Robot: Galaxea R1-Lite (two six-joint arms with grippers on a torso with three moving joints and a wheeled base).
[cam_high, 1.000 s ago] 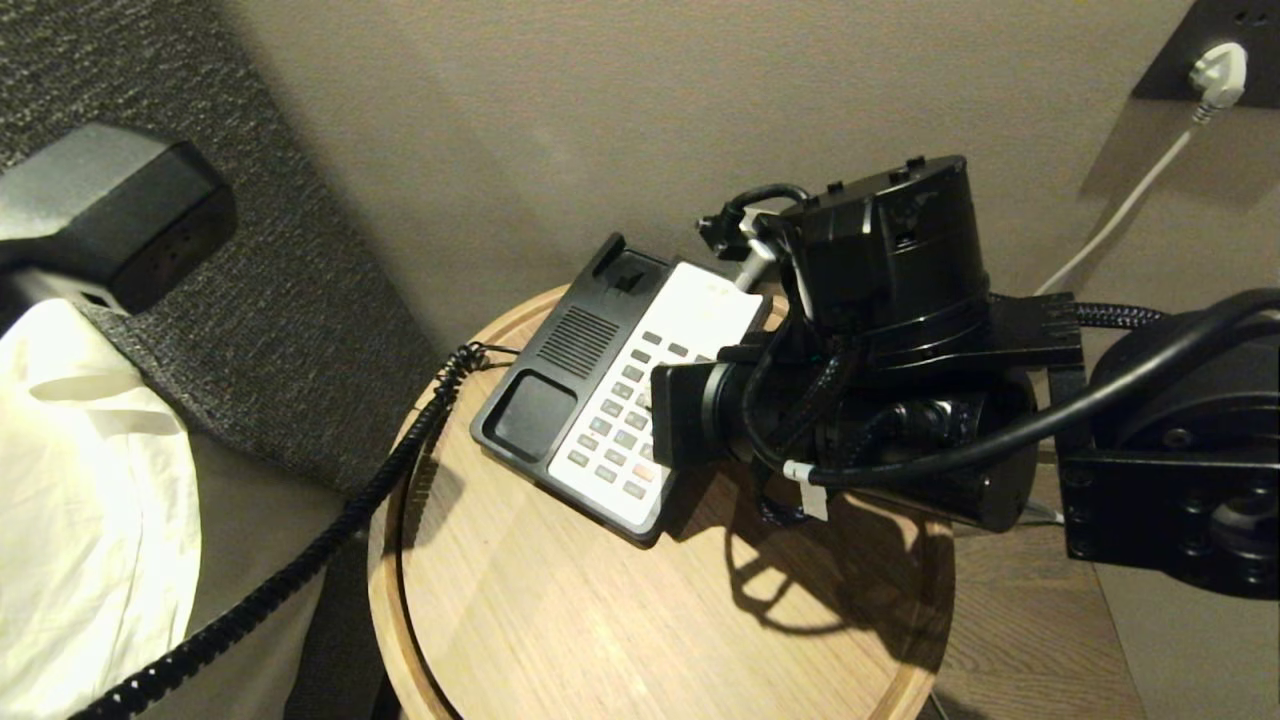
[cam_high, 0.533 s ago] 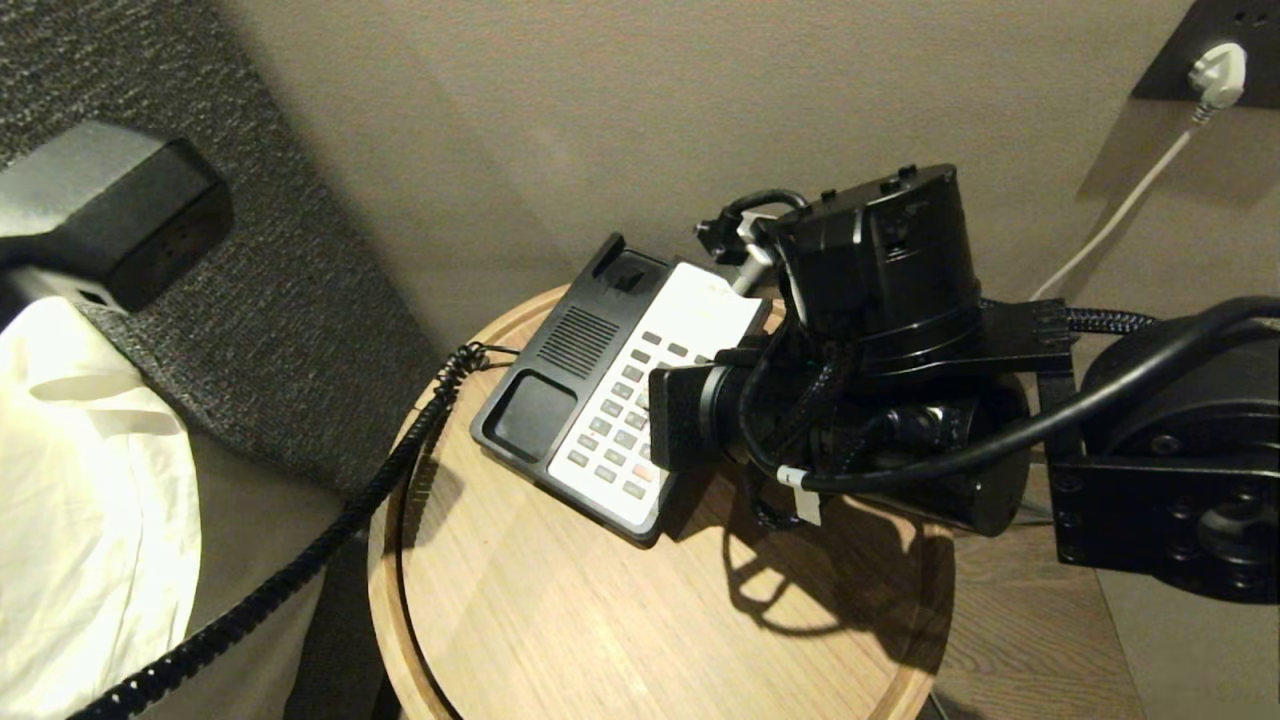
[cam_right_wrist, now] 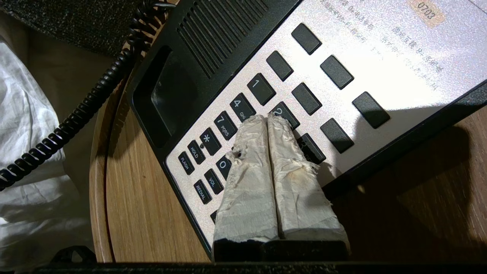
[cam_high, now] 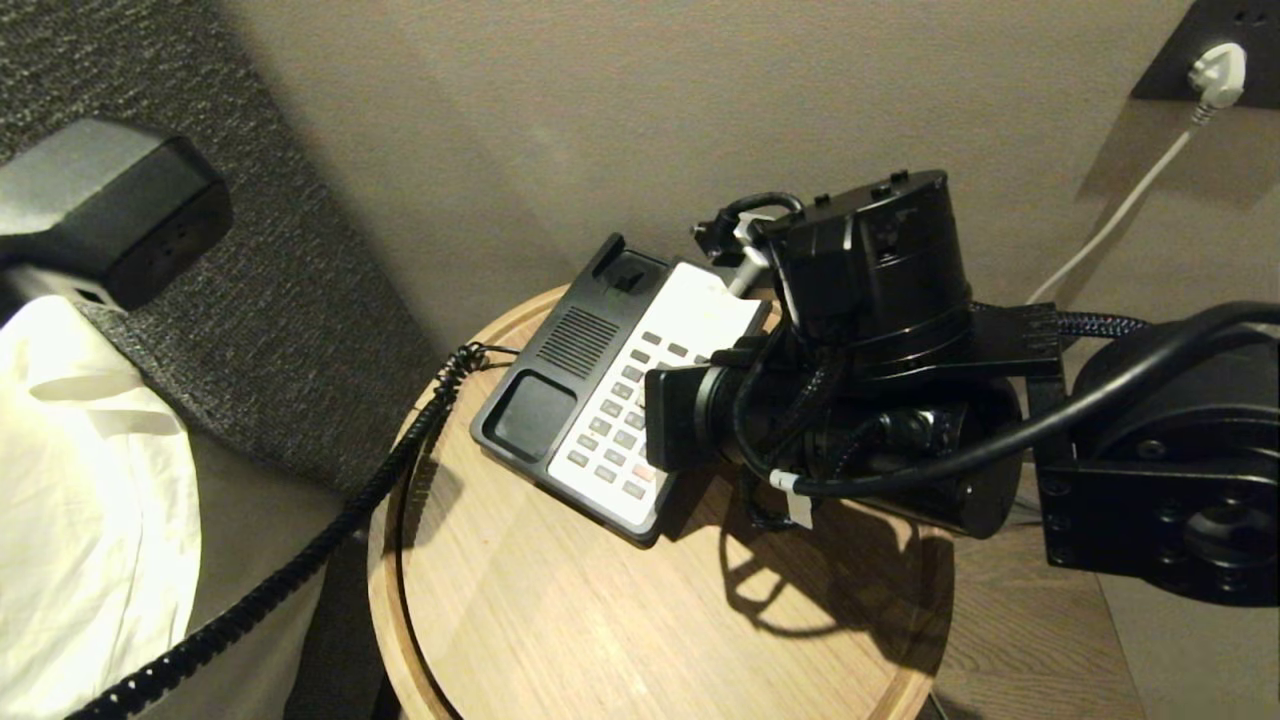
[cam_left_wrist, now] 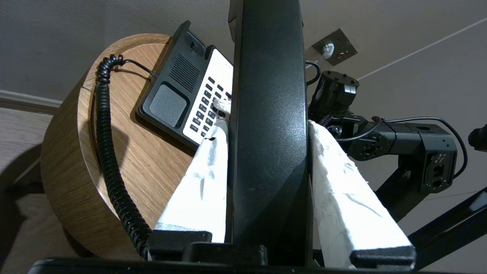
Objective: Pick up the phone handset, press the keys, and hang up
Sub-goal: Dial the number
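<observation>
With the long matte-black plastic handset [cam_left_wrist: 268, 114] clamped between my left gripper's [cam_left_wrist: 266, 129] white-wrapped fingers, held off at nine o'clock of the round wooden table [cam_high: 600, 620], I judge key-pressing to be the step in hand. My right gripper [cam_right_wrist: 268, 120], fingers closed together and holding nothing, rests its tips on the black-and-white phone base's [cam_high: 560, 345] keypad [cam_right_wrist: 243, 110]. Next: lift clear, then seat the handset in the base's bare cradle.
</observation>
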